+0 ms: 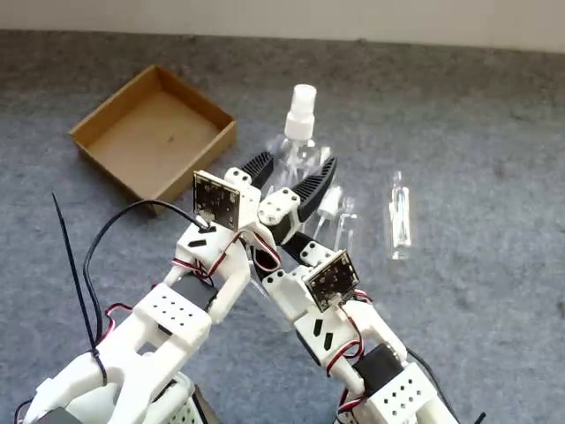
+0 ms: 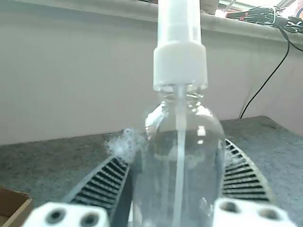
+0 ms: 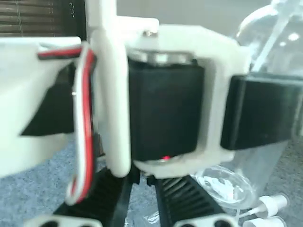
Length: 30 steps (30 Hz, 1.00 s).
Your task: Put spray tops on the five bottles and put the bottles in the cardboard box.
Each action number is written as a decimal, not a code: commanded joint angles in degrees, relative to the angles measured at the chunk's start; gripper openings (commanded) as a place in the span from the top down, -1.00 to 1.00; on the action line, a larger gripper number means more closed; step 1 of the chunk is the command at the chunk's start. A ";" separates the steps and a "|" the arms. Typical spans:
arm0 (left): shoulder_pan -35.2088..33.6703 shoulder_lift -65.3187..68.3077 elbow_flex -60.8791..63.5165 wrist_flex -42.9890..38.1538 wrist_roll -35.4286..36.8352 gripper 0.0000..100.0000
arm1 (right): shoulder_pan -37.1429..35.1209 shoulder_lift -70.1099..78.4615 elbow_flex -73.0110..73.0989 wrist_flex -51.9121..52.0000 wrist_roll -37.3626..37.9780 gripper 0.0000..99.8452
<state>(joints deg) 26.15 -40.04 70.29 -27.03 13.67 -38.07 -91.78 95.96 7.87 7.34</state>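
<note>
A clear round bottle [image 1: 298, 152] with a white spray top [image 1: 301, 109] stands upright between the black fingers [image 1: 315, 182] of my left gripper [image 1: 288, 173], which is shut on its body. The left wrist view shows the same bottle [image 2: 182, 161] held from both sides, with its spray top [image 2: 180, 56] seated on the neck. My right gripper [image 3: 142, 187] sits low, just behind the left arm's wrist motor [image 3: 163, 113], its fingers closed together. The cardboard box [image 1: 88, 132] lies open at the far left with nothing in it.
Another clear bottle [image 1: 399, 216] lies on its side to the right. Loose spray tops and small clear pieces [image 1: 335, 214] lie right of the held bottle; spray tops [image 3: 265, 208] also appear in the right wrist view. Grey carpet covers the table.
</note>
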 commanded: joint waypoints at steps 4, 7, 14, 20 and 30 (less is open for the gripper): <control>0.75 -4.09 -0.48 2.29 1.05 0.74 | 2.42 -0.48 8.13 0.22 0.35 0.96; 0.75 -10.42 2.15 5.19 1.05 0.74 | 5.58 -0.57 8.13 0.22 0.35 0.96; -0.13 -22.73 5.67 15.30 1.05 0.74 | 6.81 -0.48 8.13 0.22 0.35 0.96; -5.41 -28.18 5.93 18.29 1.05 0.74 | 6.81 -0.22 8.13 0.31 0.35 0.96; -18.86 -27.56 1.01 18.73 -4.75 0.74 | 6.73 -0.57 8.13 5.41 0.35 0.96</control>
<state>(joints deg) 12.18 -66.77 76.88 -8.66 11.91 -32.35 -91.78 96.04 12.97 7.34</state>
